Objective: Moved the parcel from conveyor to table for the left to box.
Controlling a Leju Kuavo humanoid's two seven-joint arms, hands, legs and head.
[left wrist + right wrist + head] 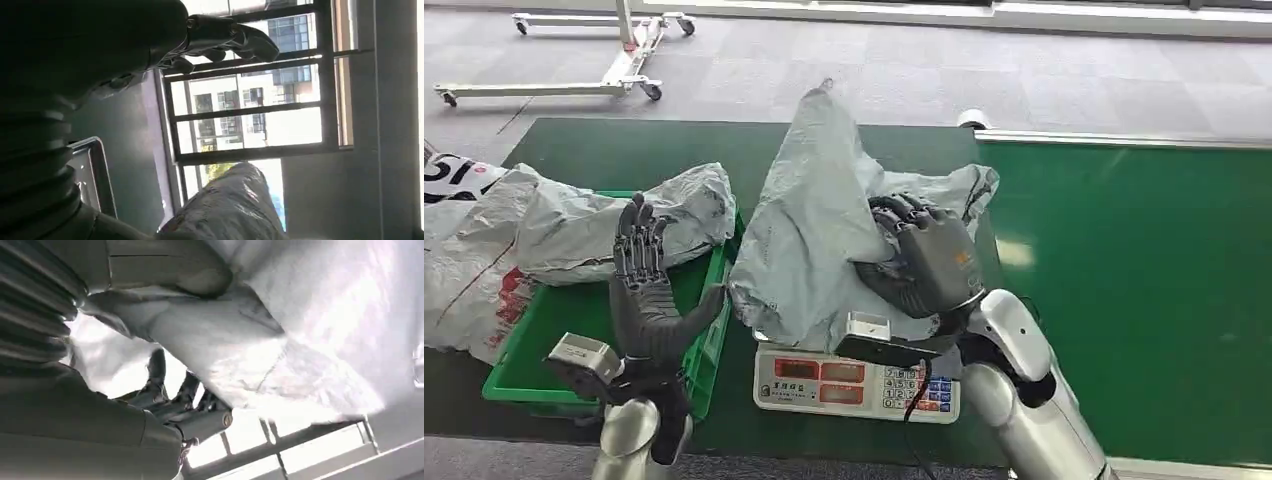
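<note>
Fingers of my right hand (924, 262) curl into the crumpled grey parcel (819, 225), gripping a fold of it from the right side; the parcel stands tall on the scale (854, 385), which sits on the dark green table (624, 150) just beside the conveyor (1124, 290). My left hand (646, 290) is raised upright over the crate (534, 345), fingers straight and close together, thumb out to the side, holding nothing and touching nothing. The green crate sits left of the scale and holds another grey bag (614, 225), draped over its far rim; a further bag (464, 260) with red print lies against its left side. From my right wrist, I see the parcel's (300, 330) shiny film pressed close against my thumb (165, 270), with my darker fingers (160, 375) tucked under it. From my left wrist, the hand (220, 42) shows dark against a bright barred window (255, 110), fingers slightly bent, with a wrinkled grey bag end (235, 205) below it; I cannot tell which bag that is.
</note>
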